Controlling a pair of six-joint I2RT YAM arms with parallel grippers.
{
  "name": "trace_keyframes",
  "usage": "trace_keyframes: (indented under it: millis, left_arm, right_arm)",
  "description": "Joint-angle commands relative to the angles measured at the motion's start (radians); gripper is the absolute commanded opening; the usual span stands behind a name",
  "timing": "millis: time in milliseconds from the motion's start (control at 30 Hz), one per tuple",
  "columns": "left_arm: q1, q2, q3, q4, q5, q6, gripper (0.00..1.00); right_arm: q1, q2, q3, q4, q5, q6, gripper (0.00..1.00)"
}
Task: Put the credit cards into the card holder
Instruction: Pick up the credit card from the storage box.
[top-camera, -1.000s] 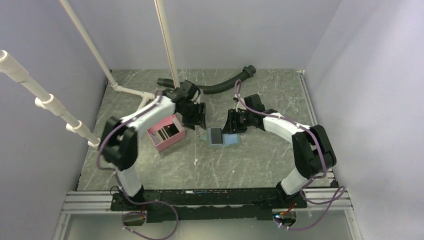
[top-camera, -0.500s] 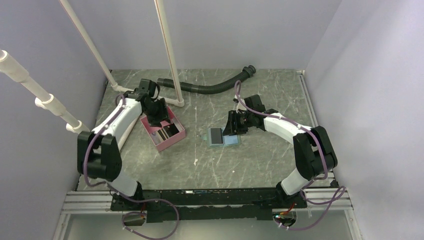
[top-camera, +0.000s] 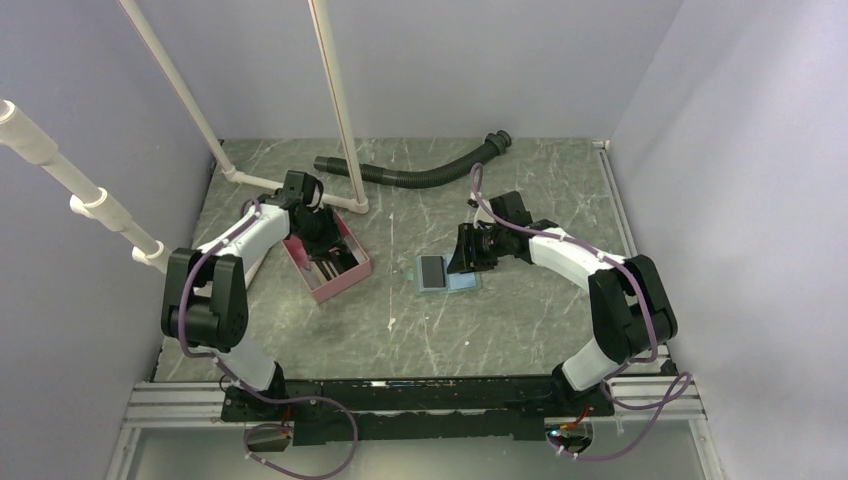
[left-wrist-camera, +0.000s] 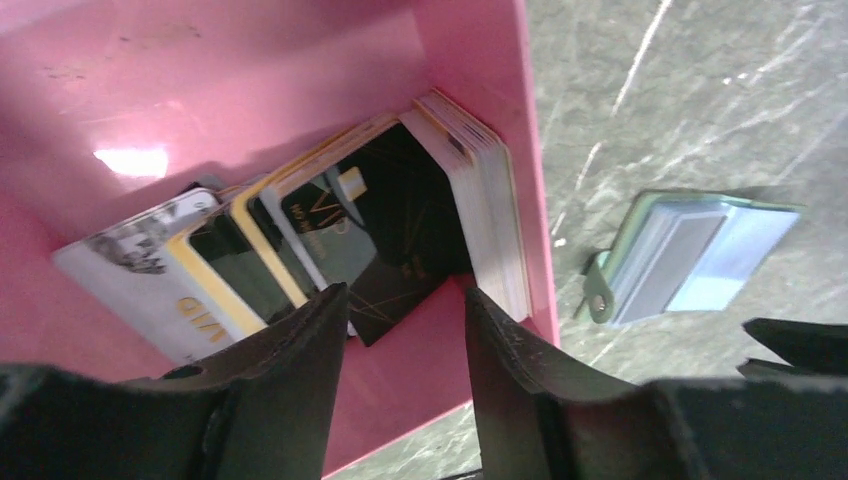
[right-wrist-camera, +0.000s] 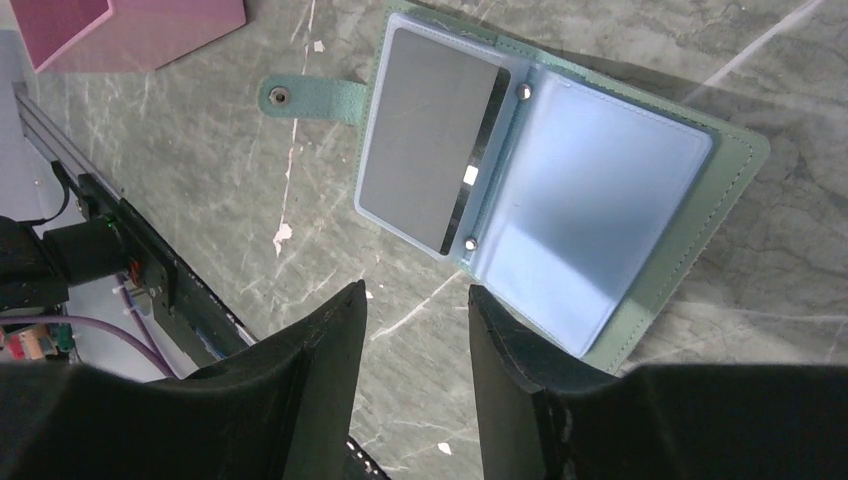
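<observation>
Soft, even light fills every view, one glare patch whitens the pink box (left-wrist-camera: 130, 160), and the near fingers (left-wrist-camera: 280, 400) look slightly blurred.

From here I have the open-topped box (top-camera: 336, 286) on the left half of the desk (top-camera: 480, 330). The credit cards (left-wrist-camera: 380, 240) are piled inside it against the wall that faces the card holder (top-camera: 447, 273), and my left pincer (left-wrist-camera: 400, 310) is over the box. The card holder lies opened flat on the desk to the right of the box, apart from it, with my right pincer (top-camera: 470, 250) above its far edge and a hose (top-camera: 420, 178) behind both.
</observation>
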Motion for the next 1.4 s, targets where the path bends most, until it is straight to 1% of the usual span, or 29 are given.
trace_keyframes:
  millis: [0,100,200,400,567,800,1067,1367]
  left_arm:
    - [0.009,-0.062,-0.042,0.159,0.132,-0.072,0.53]
    - [0.017,-0.052,-0.057,0.196,0.154,-0.091,0.49]
    - [0.035,-0.049,-0.093,0.248,0.182,-0.122,0.41]
    - [0.062,-0.056,-0.159,0.337,0.230,-0.162,0.34]
    - [0.072,-0.067,-0.190,0.380,0.252,-0.174,0.32]
    - [0.086,-0.068,-0.244,0.469,0.305,-0.218,0.31]
    - [0.098,-0.080,-0.285,0.549,0.336,-0.258,0.26]
    - [0.103,-0.109,-0.268,0.518,0.337,-0.256,0.20]
  right_arm:
    - [-0.002,-0.035,-0.012,0.006,0.005,-0.014,0.44]
    - [-0.003,-0.042,-0.015,0.004,0.006,-0.014,0.44]
    - [-0.003,-0.052,-0.020,0.005,0.004,-0.016,0.44]
    - [-0.002,-0.067,-0.027,0.004,0.006,-0.016,0.43]
    - [-0.002,-0.070,-0.034,0.014,0.001,-0.008,0.43]
    - [-0.003,-0.072,-0.034,0.012,-0.001,-0.006,0.42]
    - [-0.003,-0.071,-0.037,0.010,-0.004,-0.005,0.42]
    - [-0.001,-0.070,-0.033,0.010,-0.010,-0.005,0.42]
